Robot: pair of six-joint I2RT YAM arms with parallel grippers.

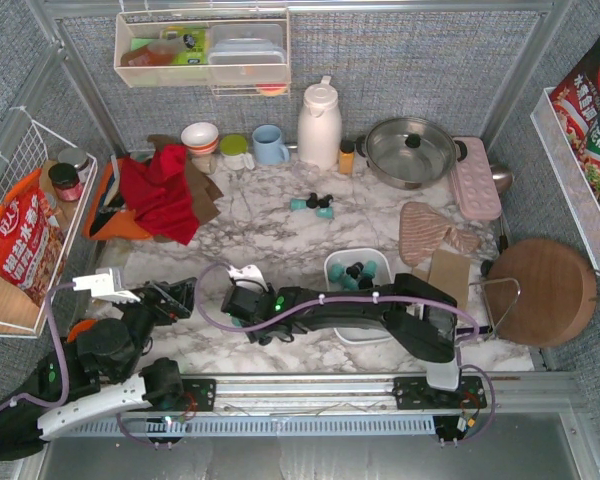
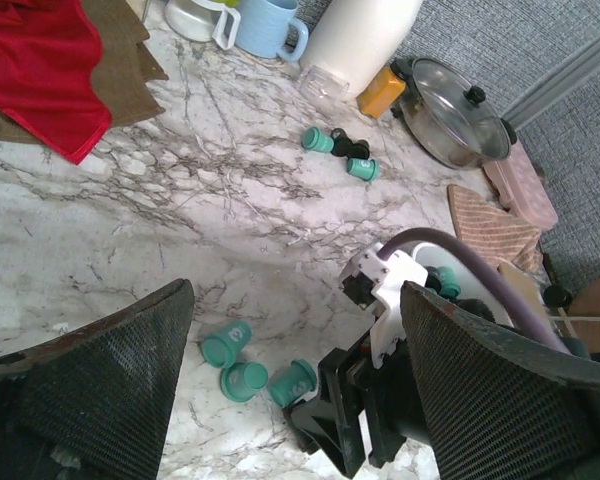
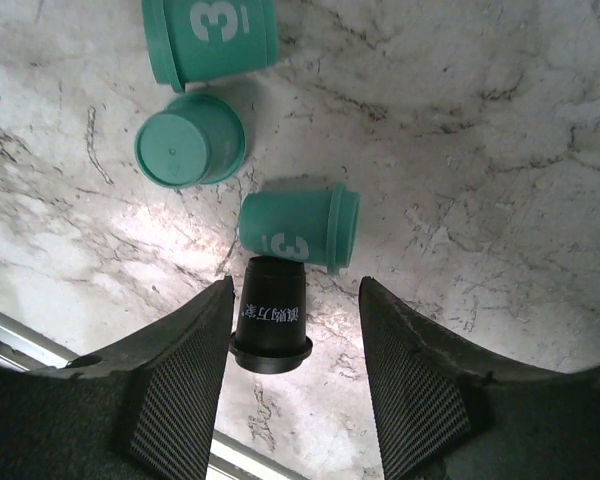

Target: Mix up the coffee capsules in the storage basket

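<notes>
Black capsule [image 3: 272, 322] lying between spread fingers of right hand [image 3: 295, 290], three teal capsules [image 3: 298, 230] just beyond on marble bench [image 3: 480, 150], left hand [image 2: 295, 300] spread wide above bench, holding nothing

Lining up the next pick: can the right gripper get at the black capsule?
Probably yes: the black capsule lies on the marble between the open fingers of the right gripper, nothing over it. A teal capsule lies right against its far end and may get nudged.

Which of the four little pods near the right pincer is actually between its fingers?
The black pod, the only dark one, lying between the fingers of the right pincer; the three teal pods sit just past the fingertips.
</notes>
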